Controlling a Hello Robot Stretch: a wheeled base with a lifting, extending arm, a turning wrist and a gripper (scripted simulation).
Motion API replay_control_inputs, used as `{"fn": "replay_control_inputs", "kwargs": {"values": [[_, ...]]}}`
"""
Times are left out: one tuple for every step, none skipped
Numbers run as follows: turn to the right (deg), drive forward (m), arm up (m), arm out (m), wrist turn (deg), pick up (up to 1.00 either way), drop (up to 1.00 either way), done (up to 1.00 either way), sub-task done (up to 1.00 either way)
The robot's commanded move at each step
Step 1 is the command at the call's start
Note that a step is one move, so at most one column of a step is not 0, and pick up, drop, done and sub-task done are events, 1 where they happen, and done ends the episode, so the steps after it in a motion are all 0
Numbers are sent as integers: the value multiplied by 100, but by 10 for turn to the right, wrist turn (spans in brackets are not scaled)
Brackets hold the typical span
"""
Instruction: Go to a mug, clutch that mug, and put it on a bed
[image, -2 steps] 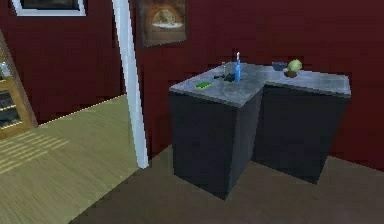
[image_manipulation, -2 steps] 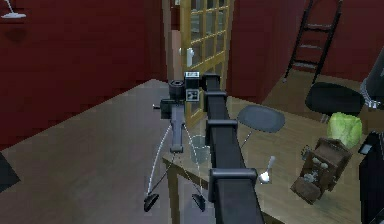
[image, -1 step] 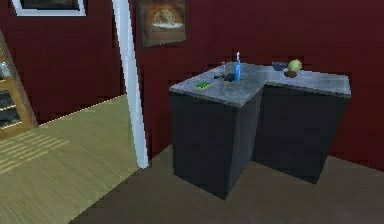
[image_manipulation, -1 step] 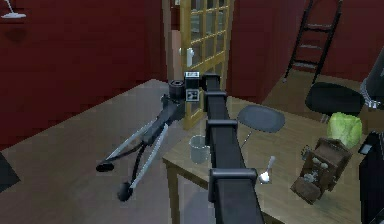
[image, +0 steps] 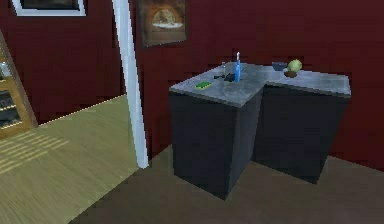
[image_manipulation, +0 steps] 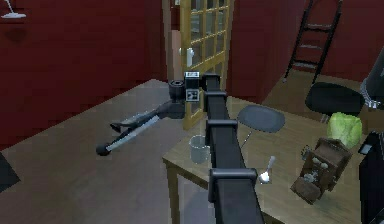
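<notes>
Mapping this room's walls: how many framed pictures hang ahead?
2. The left picture sits cut off at the forward view's top edge; the right picture hangs beside the white post. Others may be hidden.

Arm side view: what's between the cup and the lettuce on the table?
In the arm side view, the arm crosses between the cup and lettuce; a round dark plate lies there too.

dim and even across the dark red walls (image: 300, 30); brighter on the wooden floor (image: 70, 150) past the white door frame (image: 128, 80). soft sheen on the grey countertop (image: 262, 95), perhaps from overhead.
</notes>
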Motion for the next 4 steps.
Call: {"fn": "replay_control_inputs", "kwargs": {"values": [[0,0,0,0,450,0,0,0,0],[0,0,0,0,450,0,0,0,0],[0,0,0,0,210,0,0,0,0],[0,0,-30,0,0,0,0,0,0]]}}
